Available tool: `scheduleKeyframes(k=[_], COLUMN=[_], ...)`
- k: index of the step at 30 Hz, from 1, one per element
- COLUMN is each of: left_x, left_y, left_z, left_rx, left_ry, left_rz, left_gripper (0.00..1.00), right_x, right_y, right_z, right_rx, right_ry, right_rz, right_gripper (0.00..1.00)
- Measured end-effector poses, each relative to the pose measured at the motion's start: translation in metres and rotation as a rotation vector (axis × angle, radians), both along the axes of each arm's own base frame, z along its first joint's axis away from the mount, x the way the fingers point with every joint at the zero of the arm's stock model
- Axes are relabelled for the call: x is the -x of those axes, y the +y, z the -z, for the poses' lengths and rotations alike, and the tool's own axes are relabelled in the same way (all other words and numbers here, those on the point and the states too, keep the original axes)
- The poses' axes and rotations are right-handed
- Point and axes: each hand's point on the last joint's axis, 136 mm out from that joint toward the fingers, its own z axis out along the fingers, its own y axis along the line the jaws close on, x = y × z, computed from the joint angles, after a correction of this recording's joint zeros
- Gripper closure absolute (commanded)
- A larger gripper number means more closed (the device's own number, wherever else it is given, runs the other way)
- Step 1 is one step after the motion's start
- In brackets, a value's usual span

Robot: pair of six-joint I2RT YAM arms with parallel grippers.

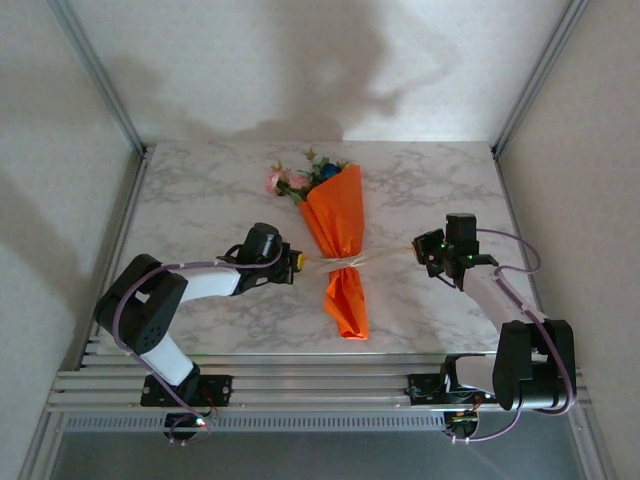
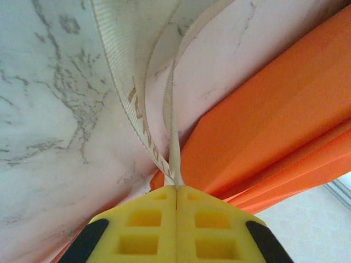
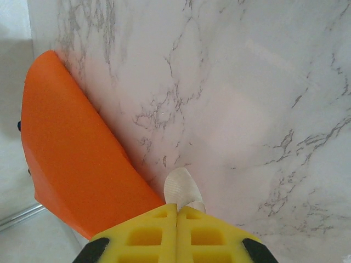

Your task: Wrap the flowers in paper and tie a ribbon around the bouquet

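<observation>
Tying is in hand: mid-frame, the left hand (image 1: 297, 260) and right hand (image 1: 424, 252) each pinch shut on a ribbon (image 1: 347, 262) end across the bouquet (image 1: 335, 222) waist, and the next move likely needs an even outward pull.

Only unreadable marks (image 2: 143, 123) on the ribbon (image 2: 118, 49)

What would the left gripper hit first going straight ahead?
Probably the bouquet, at its orange paper by the waist; the left gripper, shut on the ribbon, points at it, though depth is unclear.
</observation>
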Motion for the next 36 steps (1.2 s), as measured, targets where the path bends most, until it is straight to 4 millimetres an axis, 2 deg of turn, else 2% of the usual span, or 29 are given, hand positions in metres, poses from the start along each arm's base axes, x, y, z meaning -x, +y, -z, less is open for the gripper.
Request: scheduleKeyframes(k=[7,15,36], left_x=[0.002,-0.008,-0.008], left_y=[0.0,-0.004,0.001], left_z=[0.002,-0.011,-0.006], left_rx=[-0.016,-0.032,-0.076], left_ry=[-0.001,-0.04,-0.036], left_rz=[0.022,0.062,0.118], left_gripper=[1.0,1.0,1.0], right_x=[0.001,0.001,0.004], right_y=[-0.001,-0.005,-0.018], right_z=[0.0,0.002,0.006], right_rx=[0.0,0.001,0.014], right_ry=[0.002,0.006,0.027], right_rz=[0.0,0.011,0.027], right_gripper=[1.0,1.0,1.0])
